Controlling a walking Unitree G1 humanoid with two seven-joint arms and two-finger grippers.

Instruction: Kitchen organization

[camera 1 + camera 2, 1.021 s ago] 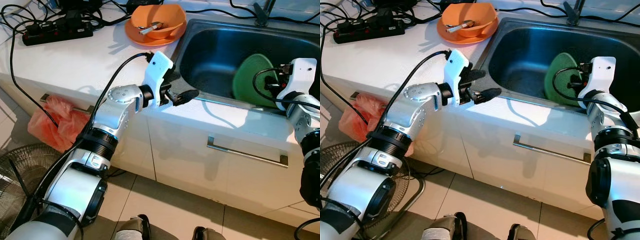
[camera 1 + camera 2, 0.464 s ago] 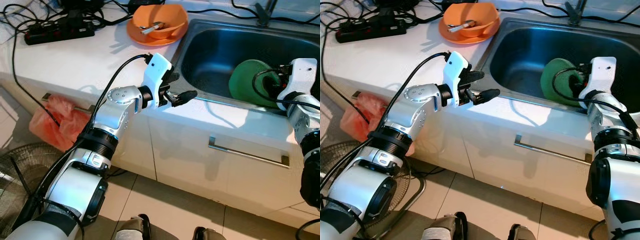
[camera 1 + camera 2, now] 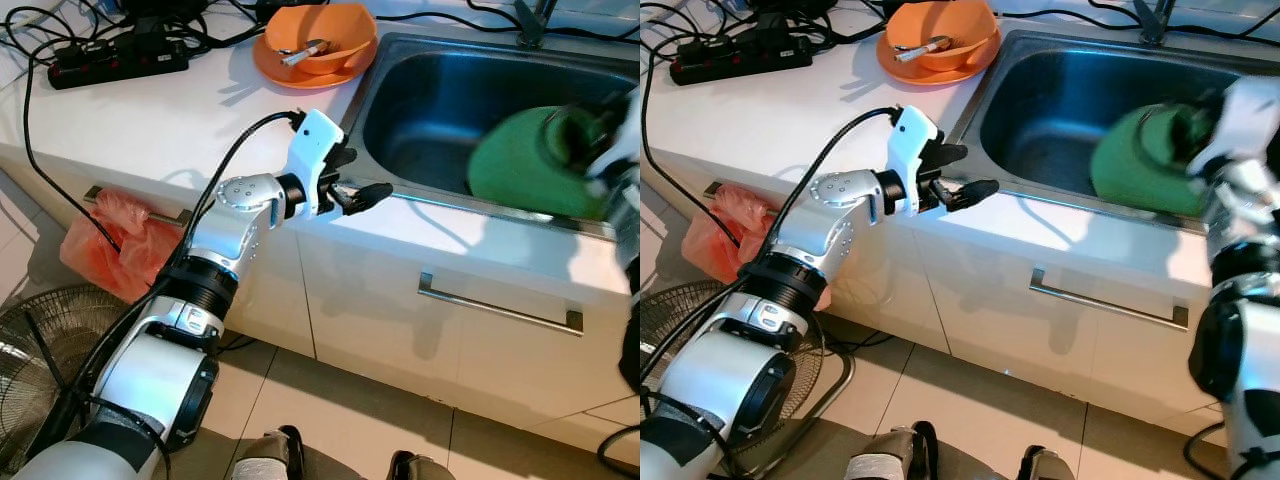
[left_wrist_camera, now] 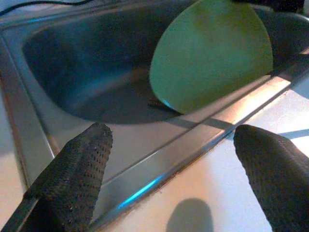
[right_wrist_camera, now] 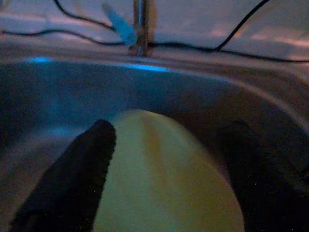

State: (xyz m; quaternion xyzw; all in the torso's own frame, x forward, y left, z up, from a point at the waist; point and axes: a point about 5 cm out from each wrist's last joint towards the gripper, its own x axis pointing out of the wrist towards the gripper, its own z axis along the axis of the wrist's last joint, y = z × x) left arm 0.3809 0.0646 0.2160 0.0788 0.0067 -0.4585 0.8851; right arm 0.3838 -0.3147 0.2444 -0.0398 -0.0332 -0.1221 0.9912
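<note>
Over on the far left of the white counter (image 3: 150, 120), a black power strip (image 3: 115, 62) is sitting in a tangle of cables, and beside it an orange bowl (image 3: 322, 38) with a utensil in it is resting on an orange plate, just at the sink's corner. Below, a pinkish-red bag (image 3: 105, 245) is hanging by the cabinet front.

Moving along, the left gripper (image 3: 352, 180) is hovering over the counter lip at the sink's (image 3: 1060, 100) near-left corner, its fingers (image 4: 79, 171) spread wide with nothing between them, looking across the steel rim into the basin.

Now to the action on the right: the green plate (image 3: 1145, 160) is standing on edge inside the sink, up against the near wall, its broad face tilting up and toward the left, its long spread running along that front wall. The right gripper (image 5: 169, 179) is straddling it, one finger (image 5: 77, 169) on each side of the rim, apparently pinching the plate, though the head views are blurring badly there.

The risks from here, as I'm judging them: a thin edge grip on a smooth plate is asking for a slip or a swing, and it would be dropping back into the steel basin. Its lower rim is also looking likely to clip the sink's front edge if lifted toward the counter too low. The faucet (image 5: 140, 26) behind is another thing to knock.
</note>
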